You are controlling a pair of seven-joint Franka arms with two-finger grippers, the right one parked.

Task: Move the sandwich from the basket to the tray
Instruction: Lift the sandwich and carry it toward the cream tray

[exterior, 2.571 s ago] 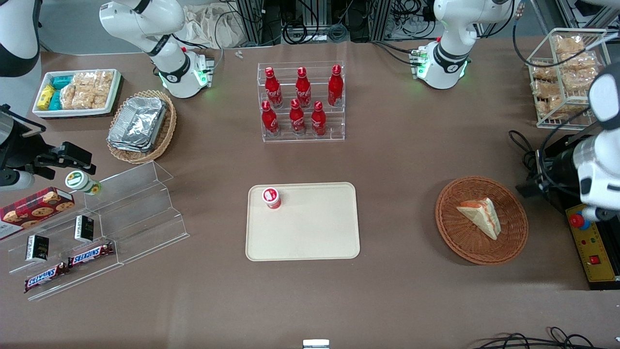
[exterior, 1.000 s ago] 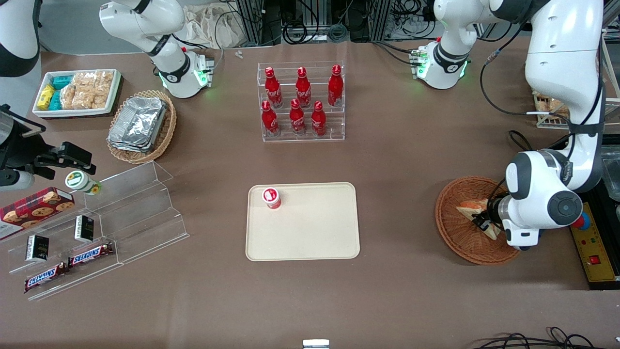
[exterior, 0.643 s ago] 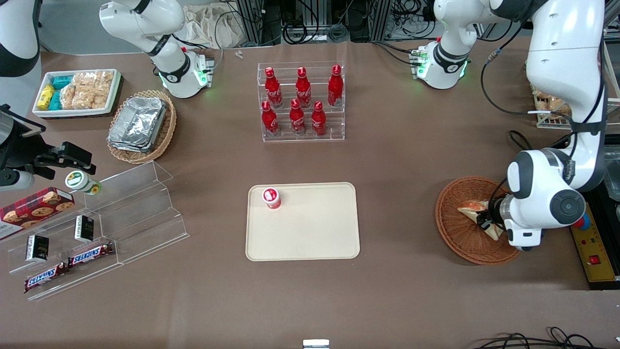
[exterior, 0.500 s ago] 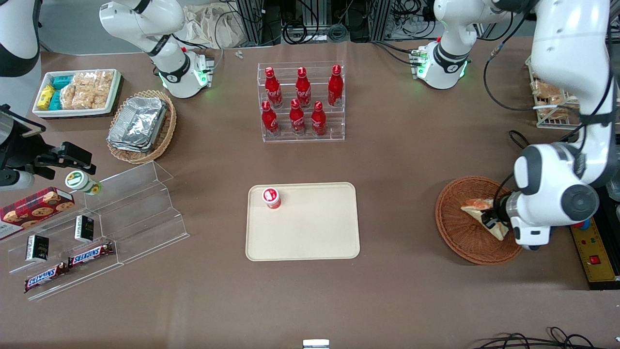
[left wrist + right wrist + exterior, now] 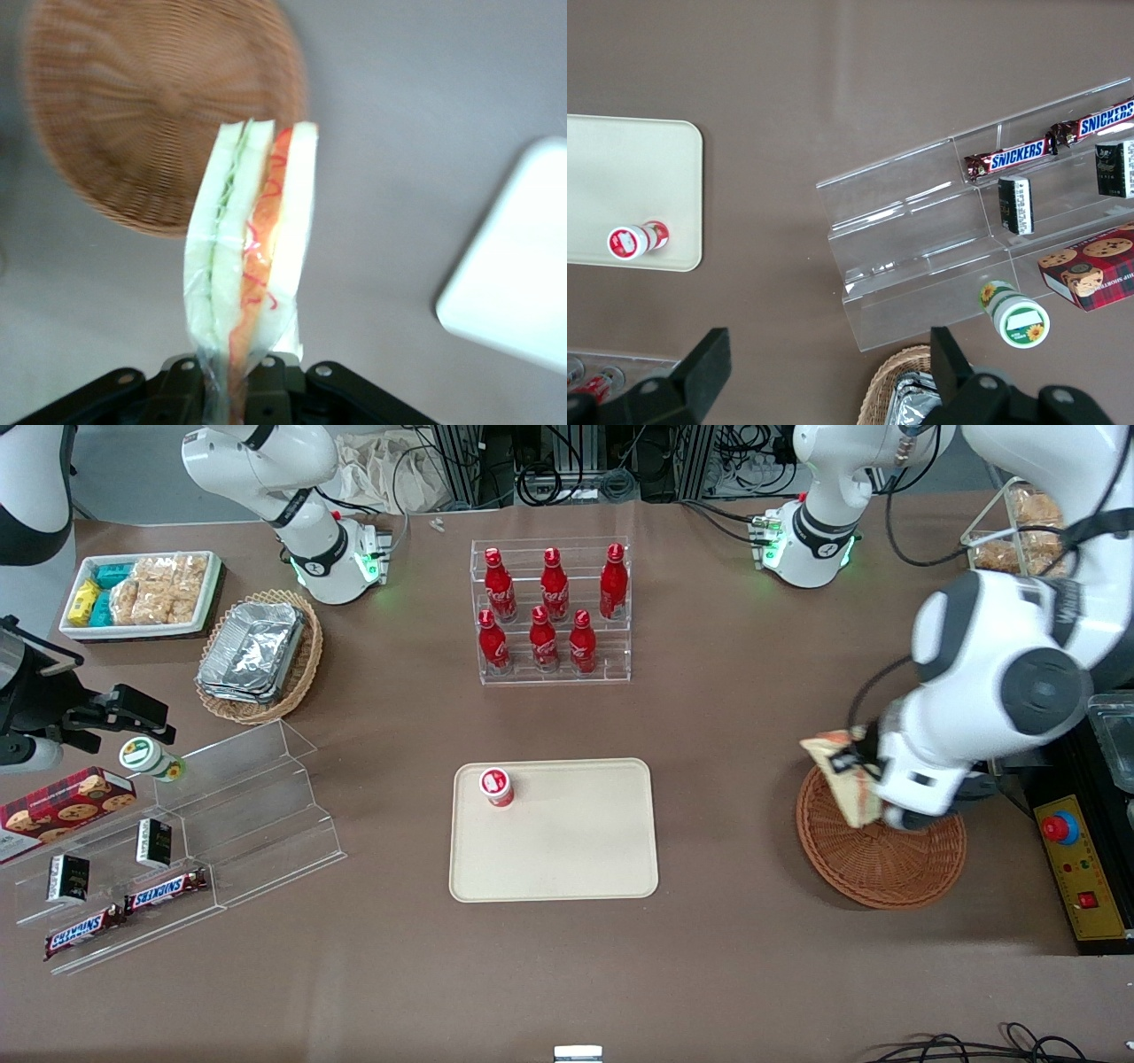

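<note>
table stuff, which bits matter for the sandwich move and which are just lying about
Job:
sandwich, lifted above the basket
gripper, shut on sandwich
basket
tray

Lying about:
small red-lidded cup on the tray
cola bottles
foil trays
Snickers bars

Brown table [image 5: 744, 717], metal framing and tangled black cables [image 5: 567, 469] along its edge

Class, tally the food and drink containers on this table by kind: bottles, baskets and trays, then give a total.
Red bottles in the clear rack: 6
Wicker baskets: 2, the basket below the lifted sandwich held in the gripper, and one holding foil trays
Plastic trays: 2, the tray and a white snack tray
Total: 10
</note>
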